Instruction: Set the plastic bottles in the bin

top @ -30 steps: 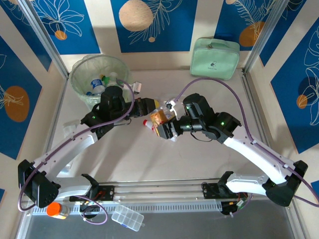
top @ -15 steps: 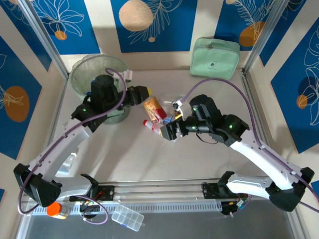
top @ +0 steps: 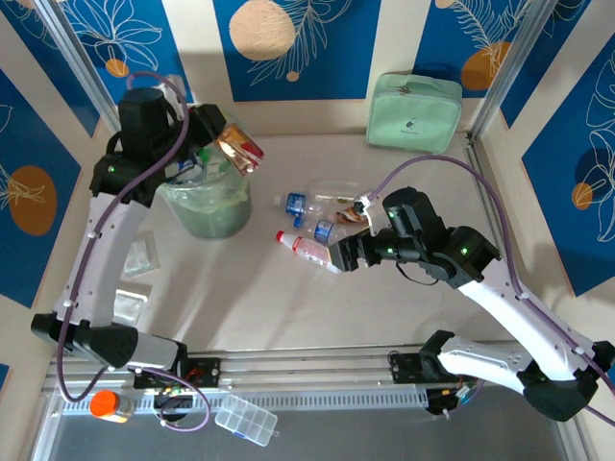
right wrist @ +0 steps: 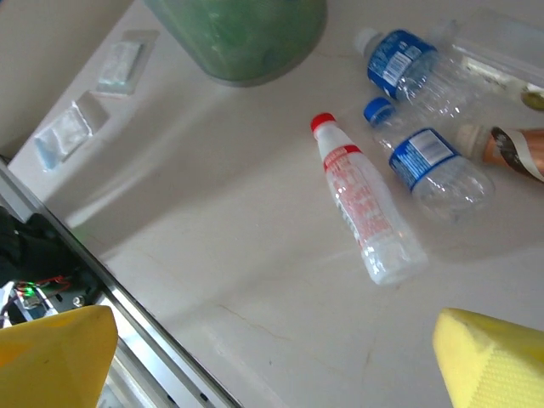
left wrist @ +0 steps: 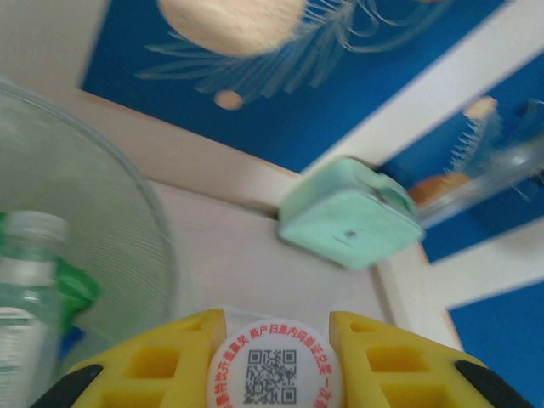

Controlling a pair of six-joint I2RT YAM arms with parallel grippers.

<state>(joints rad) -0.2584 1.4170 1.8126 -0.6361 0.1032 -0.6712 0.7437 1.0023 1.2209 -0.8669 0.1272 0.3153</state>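
The left gripper (left wrist: 276, 340) is pressed together on a bottle (top: 238, 146) with an orange label, its yellow fingers (left wrist: 170, 357) on both sides of the white cap (left wrist: 276, 367). It hangs over the right side of the rim of the bin (top: 207, 211). To do this step well, I would bring the bottle fully over the opening before letting go, so that it does not strike the rim. The right gripper (top: 344, 253) is spread wide above the table (top: 250, 298), near a red-capped bottle (right wrist: 365, 212). The cap bears a QR code (left wrist: 272, 374) ringed with red Chinese characters, too small to read; other labels are illegible.
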